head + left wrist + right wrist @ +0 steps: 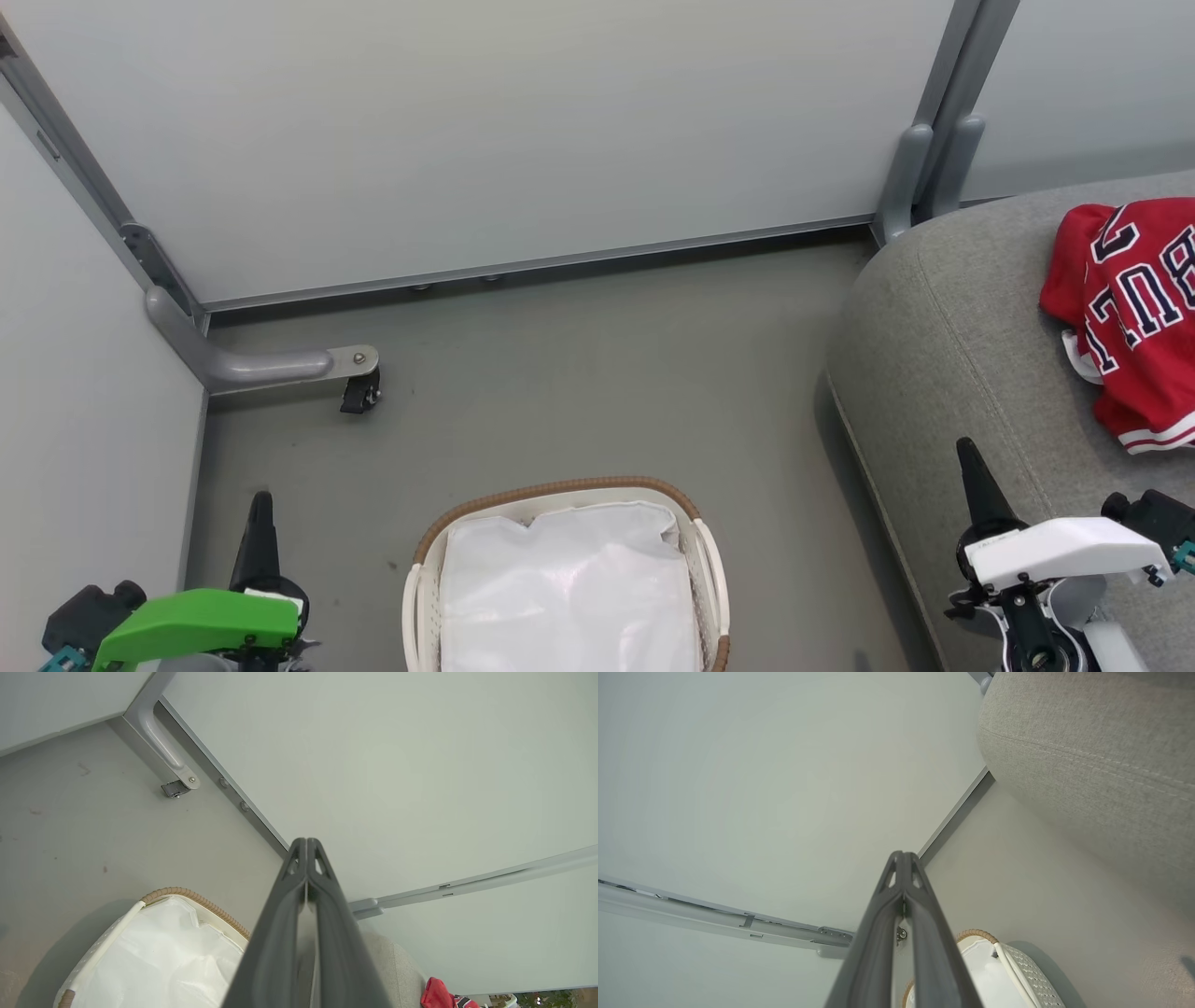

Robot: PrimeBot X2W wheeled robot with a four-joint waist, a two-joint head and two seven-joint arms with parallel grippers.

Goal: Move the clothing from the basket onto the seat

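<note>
Clothing [1134,317] on seat [943,373]; both claws closed.
The red clothing lies crumpled on the grey seat at the head view's right edge, well apart from the basket [560,489]. The basket stands on the floor [597,373] between the arms, with its white liner [569,588] showing inside. Left gripper [307,845] and right gripper [903,858] — fingers pressed together tip to tip — hang apart from basket and clothing, the right one just beside the seat's edge.

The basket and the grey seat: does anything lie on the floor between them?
No. In the head view, bare grey floor runs between the basket and the seat.
</note>
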